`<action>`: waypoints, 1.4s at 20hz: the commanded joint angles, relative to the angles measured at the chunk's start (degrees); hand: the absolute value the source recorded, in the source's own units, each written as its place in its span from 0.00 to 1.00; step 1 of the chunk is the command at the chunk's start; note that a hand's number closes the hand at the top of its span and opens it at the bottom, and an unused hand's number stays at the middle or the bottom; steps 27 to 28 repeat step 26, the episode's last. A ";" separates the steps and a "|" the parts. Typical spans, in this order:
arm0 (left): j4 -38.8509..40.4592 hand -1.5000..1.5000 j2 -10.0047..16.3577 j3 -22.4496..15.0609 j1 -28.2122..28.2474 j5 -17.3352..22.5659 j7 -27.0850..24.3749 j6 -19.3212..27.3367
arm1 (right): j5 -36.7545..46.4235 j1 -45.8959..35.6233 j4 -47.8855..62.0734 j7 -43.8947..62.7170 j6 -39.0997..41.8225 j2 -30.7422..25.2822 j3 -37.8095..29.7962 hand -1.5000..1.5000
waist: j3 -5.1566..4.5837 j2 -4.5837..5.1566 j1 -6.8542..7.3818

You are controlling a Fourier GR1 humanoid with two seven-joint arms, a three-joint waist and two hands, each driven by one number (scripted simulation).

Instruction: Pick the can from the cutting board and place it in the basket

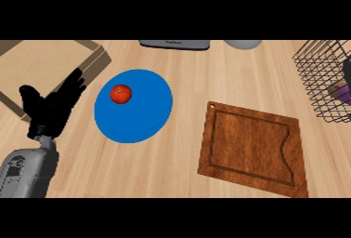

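The brown wooden cutting board lies at the centre right with nothing on it. At the right edge stands the black wire basket, cut off by the frame. Inside it a purple object with a pale top shows through the wires; it may be the can. A dark shape above it at the frame's edge is too cut off to name. My left hand rests open at the left, fingers pointing up, far from the board and the basket. My right hand does not show.
A blue plate with a red fruit on it lies left of the board. A cardboard box sits at the far left. A dark grey device and a grey round object stand along the back.
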 commanded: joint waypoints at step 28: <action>-1.03 0.50 -0.60 2.16 5.36 -1.01 -0.41 3.06 | -7.92 20.32 -44.91 4.23 -12.81 26.93 0.05 0.00 | -0.22 -3.53 -6.41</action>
